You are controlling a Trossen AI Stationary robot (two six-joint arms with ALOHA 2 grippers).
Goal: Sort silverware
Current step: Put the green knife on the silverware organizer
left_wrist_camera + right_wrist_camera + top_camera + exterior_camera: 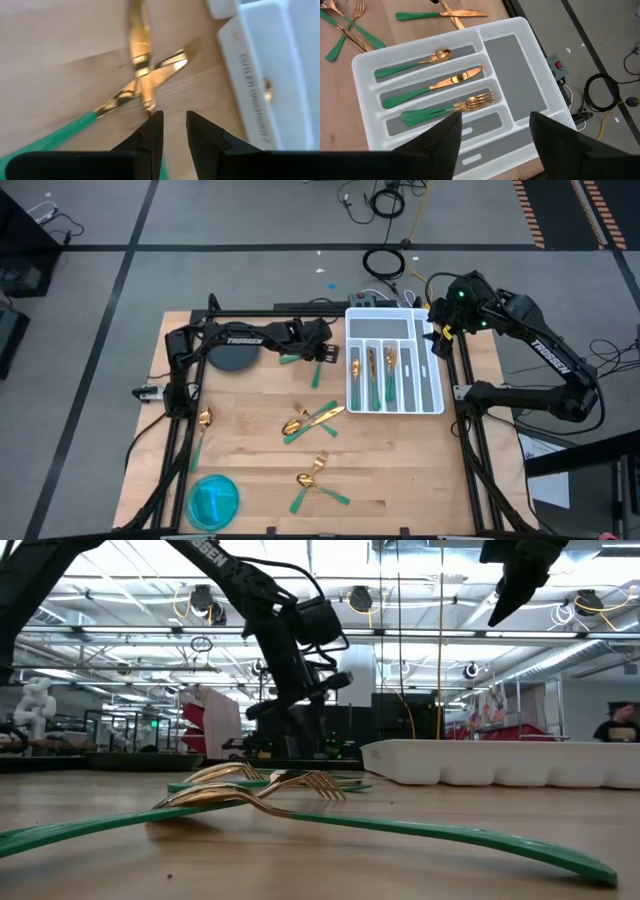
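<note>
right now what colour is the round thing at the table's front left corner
Translucent blue round dish; high view shows it best.

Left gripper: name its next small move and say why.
Probably lower and close on a knife. The left gripper hangs slightly open just over two crossed knives beside the white tray, holding nothing. The right gripper waits open above that tray.

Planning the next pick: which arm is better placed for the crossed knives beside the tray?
Left. Its gripper hovers right over the crossed knives; the right gripper is above the tray.
</note>
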